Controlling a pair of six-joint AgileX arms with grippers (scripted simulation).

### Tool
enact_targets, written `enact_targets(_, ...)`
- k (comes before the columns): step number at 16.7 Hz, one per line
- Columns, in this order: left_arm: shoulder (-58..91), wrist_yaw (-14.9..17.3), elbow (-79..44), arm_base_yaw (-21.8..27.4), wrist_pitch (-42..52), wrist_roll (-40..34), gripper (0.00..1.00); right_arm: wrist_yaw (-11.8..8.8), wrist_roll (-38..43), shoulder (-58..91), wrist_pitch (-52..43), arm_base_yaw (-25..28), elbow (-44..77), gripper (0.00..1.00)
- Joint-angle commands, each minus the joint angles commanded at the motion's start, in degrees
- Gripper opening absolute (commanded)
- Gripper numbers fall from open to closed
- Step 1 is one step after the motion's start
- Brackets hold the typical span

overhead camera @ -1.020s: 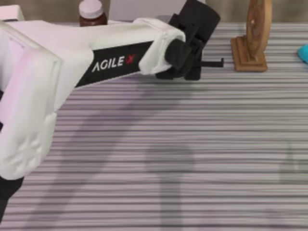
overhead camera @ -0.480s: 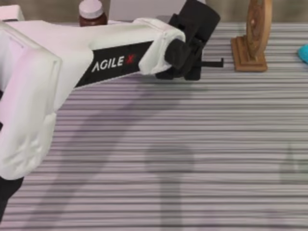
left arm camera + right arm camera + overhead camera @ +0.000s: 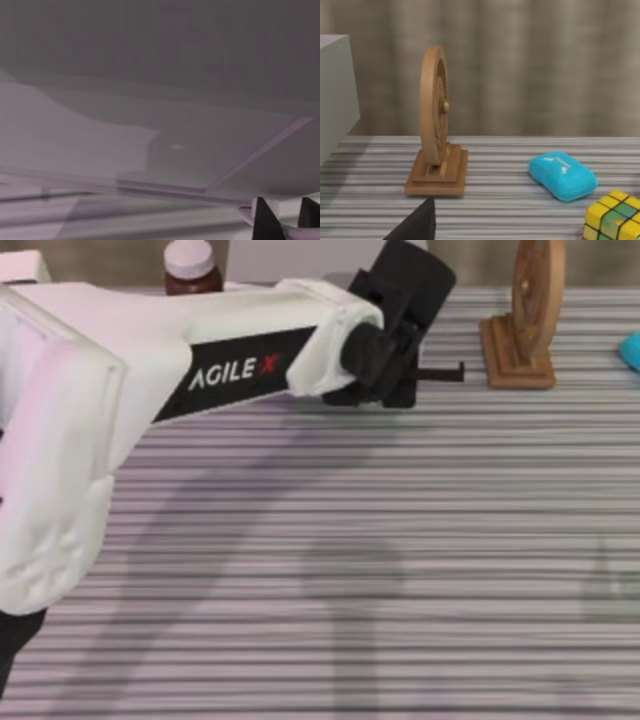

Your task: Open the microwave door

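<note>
The microwave (image 3: 290, 258) is a light-grey box at the table's back edge, mostly hidden behind my left arm; its side also shows in the right wrist view (image 3: 335, 95). My left gripper (image 3: 430, 360) reaches in at its front. The grey translucent window of the microwave door (image 3: 165, 100) fills the left wrist view. There my left gripper (image 3: 287, 222) has two black fingertips (image 3: 265, 222) set close on either side of a white bar, the door handle (image 3: 287, 215). My right gripper (image 3: 485, 235) is parked out of the top view, with one black fingertip (image 3: 420, 222) showing far off to one side.
A wooden wheel on a stand (image 3: 525, 320) is to the right of the microwave. A brown bottle with a white cap (image 3: 192, 268) stands at the back left. A turquoise bar (image 3: 562, 175) and a coloured puzzle cube (image 3: 615, 217) lie at the far right on the striped table (image 3: 400, 570).
The left gripper has shifted very slightly toward the left. Nothing else has moved.
</note>
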State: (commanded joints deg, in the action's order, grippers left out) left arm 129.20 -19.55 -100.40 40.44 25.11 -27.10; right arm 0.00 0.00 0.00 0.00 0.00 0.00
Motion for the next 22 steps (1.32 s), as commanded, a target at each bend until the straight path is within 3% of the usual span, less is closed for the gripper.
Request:
enact_targets(5, -3.04, 2.0, 4.57, -0.8, -2.99, 3.17, 0.0, 0.0, 0.0, 0.0, 0.0, 0.0, 0.0, 1.0)
enact_targets(22, -3.16, 2.08, 4.73, -0.82, -3.1, 3.28, 0.0, 0.0, 0.0, 0.0, 0.0, 0.0, 0.0, 1.0)
